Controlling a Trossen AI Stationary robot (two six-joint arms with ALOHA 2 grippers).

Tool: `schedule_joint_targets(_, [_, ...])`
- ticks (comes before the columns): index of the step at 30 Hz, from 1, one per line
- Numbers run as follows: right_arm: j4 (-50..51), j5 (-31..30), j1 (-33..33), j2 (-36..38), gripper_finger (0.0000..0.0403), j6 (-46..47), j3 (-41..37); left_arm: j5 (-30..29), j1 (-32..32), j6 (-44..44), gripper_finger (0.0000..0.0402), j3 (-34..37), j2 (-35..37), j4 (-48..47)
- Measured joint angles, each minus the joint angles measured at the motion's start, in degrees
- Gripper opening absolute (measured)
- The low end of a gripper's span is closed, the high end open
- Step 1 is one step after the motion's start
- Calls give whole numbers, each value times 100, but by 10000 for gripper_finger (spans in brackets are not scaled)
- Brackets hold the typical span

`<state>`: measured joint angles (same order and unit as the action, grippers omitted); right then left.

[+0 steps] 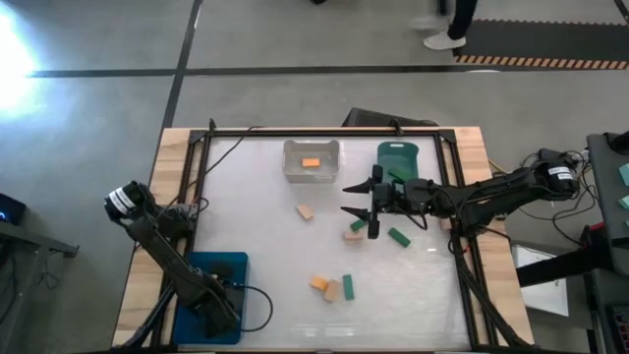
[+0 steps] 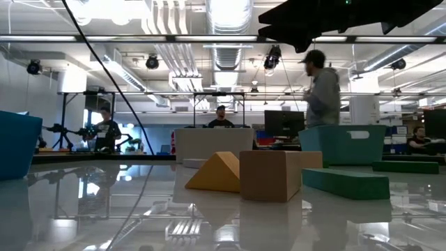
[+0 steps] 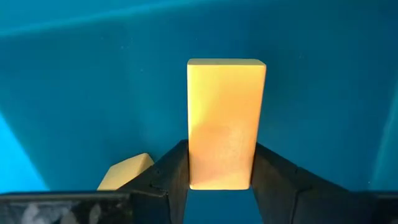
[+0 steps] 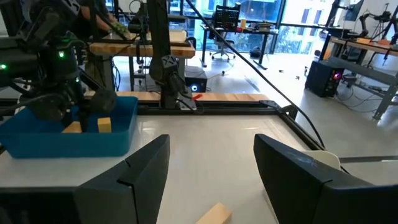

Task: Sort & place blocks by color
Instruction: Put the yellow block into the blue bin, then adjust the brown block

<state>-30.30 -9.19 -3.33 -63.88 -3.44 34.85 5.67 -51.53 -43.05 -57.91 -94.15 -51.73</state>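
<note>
A pale tan block (image 3: 226,123) is pinched between the fingers of the left gripper (image 3: 221,177), which is lowered inside the blue bin (image 1: 201,264) at the near left corner of the table (image 1: 256,206); a second tan block (image 3: 124,172) already lies on the bin floor just beside it. The right gripper (image 1: 357,204) is held with its fingers spread wide and empty above the middle of the table, near a tan block (image 1: 306,211) and a green bar (image 1: 398,236). One orange block (image 1: 311,163) is seen in the clear bin (image 1: 291,149), next to the green bin (image 1: 398,150). An orange, a tan and a green block remain clustered near the front edge (image 1: 333,288).

Risk, as judged: if the held block is released while tilted or high, it may be bounced onto its neighbour or tipped against the bin wall. If the spread right fingers are lowered off-centre, the neighbouring blocks may be knocked aside or two colours caught together.
</note>
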Motion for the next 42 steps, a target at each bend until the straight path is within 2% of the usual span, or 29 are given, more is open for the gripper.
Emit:
schedule_joint_targets(11, [2,2,0,0,224,46,0,22,1,-4,194,-71,22,-259])
schedule_joint_targets(17, [4,1,0,0,224,329,-2,145,61,-5,200,-615,77,-1147])
schedule_joint_targets(21, [4,2,0,0,224,705,-2,-105,252,-7,200,-1103,134,-1679])
schedule_joint_targets(24, [34,7,0,2,224,913,-2,-726,446,19,200,-1402,211,-1796])
schedule_joint_targets(28, [635,7,0,2,224,1069,154,-2014,718,444,200,-1650,439,-1745])
schedule_joint_targets(38, [3932,17,-2,6,224,860,1122,-5600,1260,1979,201,-1685,1166,-1428])
schedule_joint_targets(40, [4461,18,-2,7,224,852,1187,-6063,1407,2180,201,-1685,1284,-1368])
schedule_joint_targets(42, [4870,20,-2,5,224,837,1215,-6235,1577,2461,201,-1685,1361,-1298])
